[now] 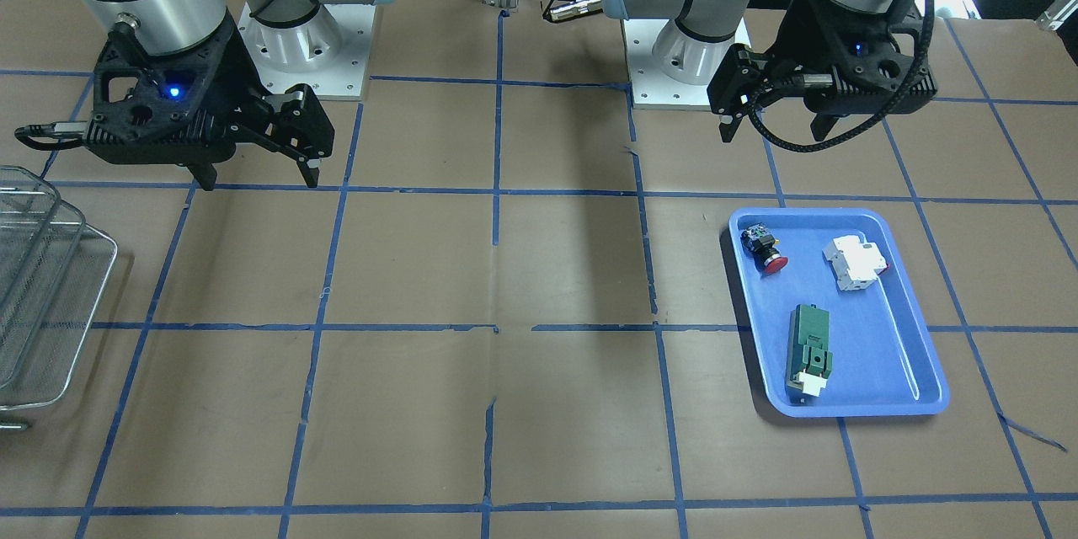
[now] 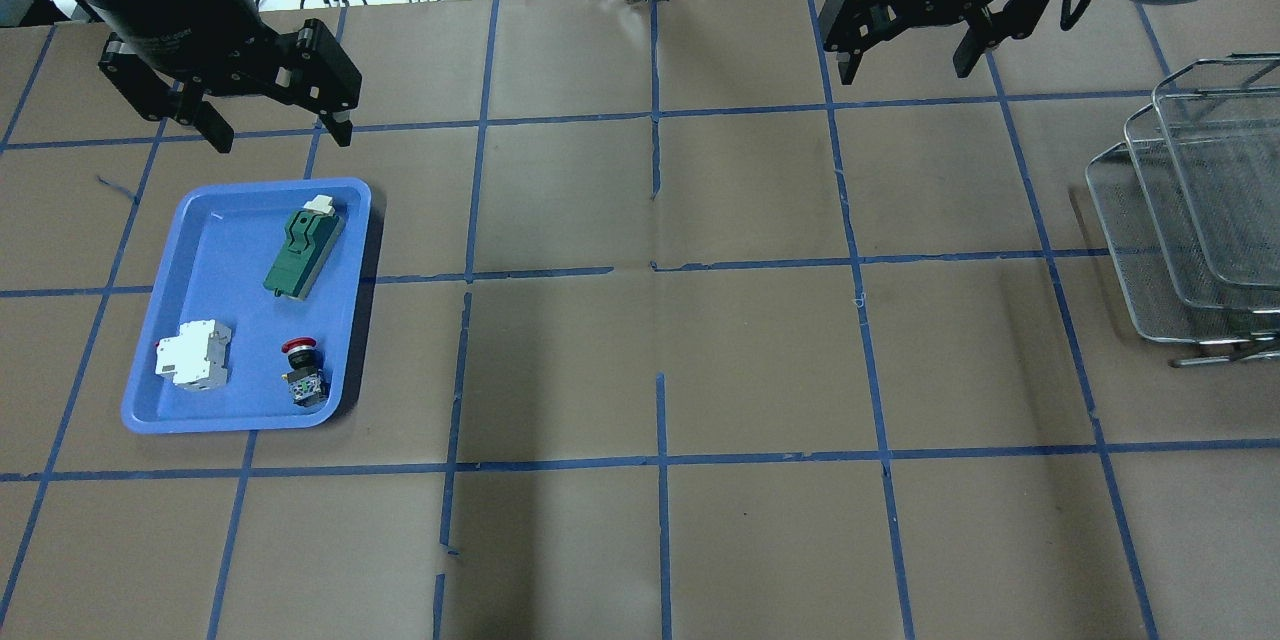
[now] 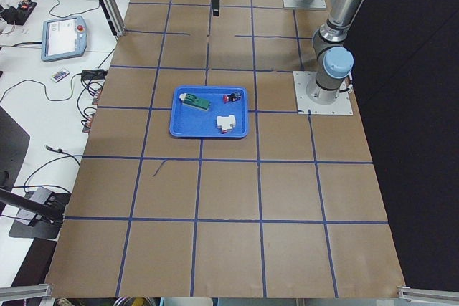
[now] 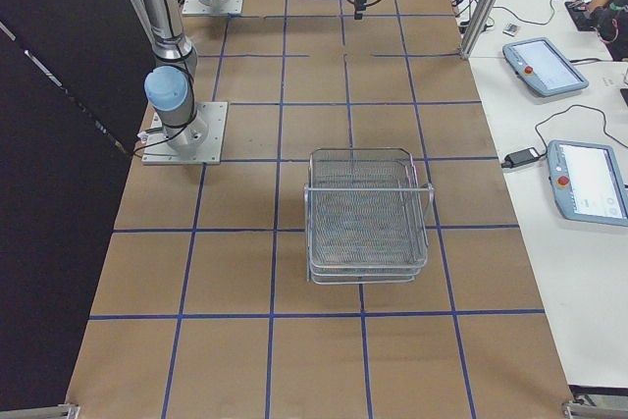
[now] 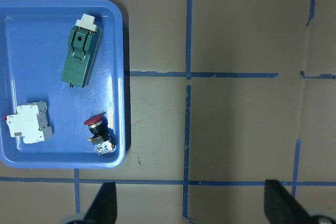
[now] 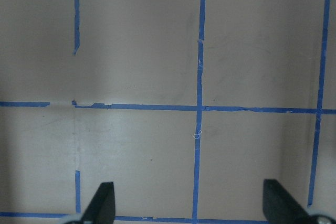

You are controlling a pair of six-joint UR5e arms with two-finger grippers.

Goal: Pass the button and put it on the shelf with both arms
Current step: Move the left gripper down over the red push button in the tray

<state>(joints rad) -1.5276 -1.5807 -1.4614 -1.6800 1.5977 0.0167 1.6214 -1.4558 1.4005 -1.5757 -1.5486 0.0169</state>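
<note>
The button (image 1: 765, 249) lies on its side in the blue tray (image 1: 926, 354), red cap toward the tray's middle. It also shows in the overhead view (image 2: 301, 370), the exterior left view (image 3: 231, 97) and the left wrist view (image 5: 100, 132). My left gripper (image 2: 282, 138) hangs open and empty above the table just past the tray's far rim, also seen from the front (image 1: 775, 133). My right gripper (image 2: 908, 72) hangs open and empty over bare table (image 1: 259, 178). The wire-mesh shelf (image 2: 1190, 210) stands at the table's right end (image 4: 365, 208).
A white boxy breaker (image 2: 193, 356) and a green rectangular block (image 2: 303, 245) share the tray (image 2: 220, 260) with the button. Blue tape lines grid the brown table. Both arm bases are bolted at the robot's edge of the table.
</note>
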